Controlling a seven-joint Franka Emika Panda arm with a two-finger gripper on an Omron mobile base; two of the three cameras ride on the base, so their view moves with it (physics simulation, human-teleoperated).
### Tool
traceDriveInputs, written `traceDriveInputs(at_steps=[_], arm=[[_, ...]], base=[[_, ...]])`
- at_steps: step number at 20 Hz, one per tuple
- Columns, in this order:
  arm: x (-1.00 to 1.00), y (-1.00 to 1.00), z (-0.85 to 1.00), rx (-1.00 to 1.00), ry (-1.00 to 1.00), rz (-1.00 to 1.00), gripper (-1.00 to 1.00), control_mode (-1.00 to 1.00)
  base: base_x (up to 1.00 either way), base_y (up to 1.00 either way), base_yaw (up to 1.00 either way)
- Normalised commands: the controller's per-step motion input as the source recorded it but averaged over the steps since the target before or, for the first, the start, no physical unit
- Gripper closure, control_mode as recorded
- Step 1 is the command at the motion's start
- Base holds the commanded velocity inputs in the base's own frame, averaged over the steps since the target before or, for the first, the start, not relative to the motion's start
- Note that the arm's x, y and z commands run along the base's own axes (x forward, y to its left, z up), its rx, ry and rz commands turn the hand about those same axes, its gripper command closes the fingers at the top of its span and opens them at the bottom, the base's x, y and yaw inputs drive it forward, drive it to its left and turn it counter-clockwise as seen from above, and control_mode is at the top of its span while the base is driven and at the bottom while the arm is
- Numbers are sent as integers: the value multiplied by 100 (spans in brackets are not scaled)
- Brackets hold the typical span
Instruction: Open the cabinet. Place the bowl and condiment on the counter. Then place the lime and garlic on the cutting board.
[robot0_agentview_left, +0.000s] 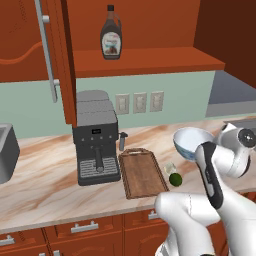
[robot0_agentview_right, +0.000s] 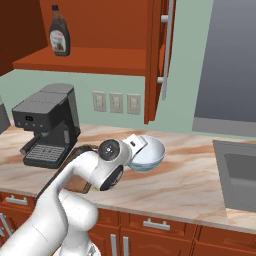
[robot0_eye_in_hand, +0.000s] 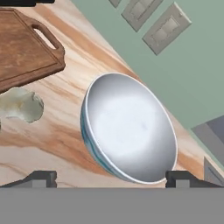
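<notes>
The cabinet (robot0_agentview_left: 50, 50) stands open, and the dark condiment (robot0_agentview_left: 111, 35) bottle is upright on its lower shelf, also seen from the right (robot0_agentview_right: 59, 36). The pale bowl (robot0_agentview_left: 191, 142) rests upright on the counter (robot0_agentview_left: 45, 190), right of the cutting board (robot0_agentview_left: 142, 172). In the hand view my gripper (robot0_eye_in_hand: 111, 181) is open, its fingertips (robot0_eye_in_hand: 41, 178) spread wide either side of the bowl's (robot0_eye_in_hand: 129, 127) near rim without clamping it. The garlic (robot0_agentview_left: 170, 168) and the lime (robot0_agentview_left: 175, 179) lie on the counter beside the board's right edge. The garlic (robot0_eye_in_hand: 21, 105) lies just right of the board (robot0_eye_in_hand: 24, 48).
A black coffee machine (robot0_agentview_left: 96, 137) stands left of the board against the wall. Wall outlets (robot0_agentview_left: 139, 102) sit behind the bowl. A sink (robot0_agentview_right: 240, 175) lies to the right, and a grey appliance (robot0_agentview_left: 6, 150) at the far left. Drawers run under the counter.
</notes>
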Motion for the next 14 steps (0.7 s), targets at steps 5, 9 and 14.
traceDriveInputs(at_steps=[5,9,14], arm=[[-44,33,40,-3,0,2,-100,-100],[-43,34,41,-6,0,2,-100,-100],[-37,26,48,-2,-3,1,-100,-100]], base=[[0,0,0],[0,0,0],[0,0,0]])
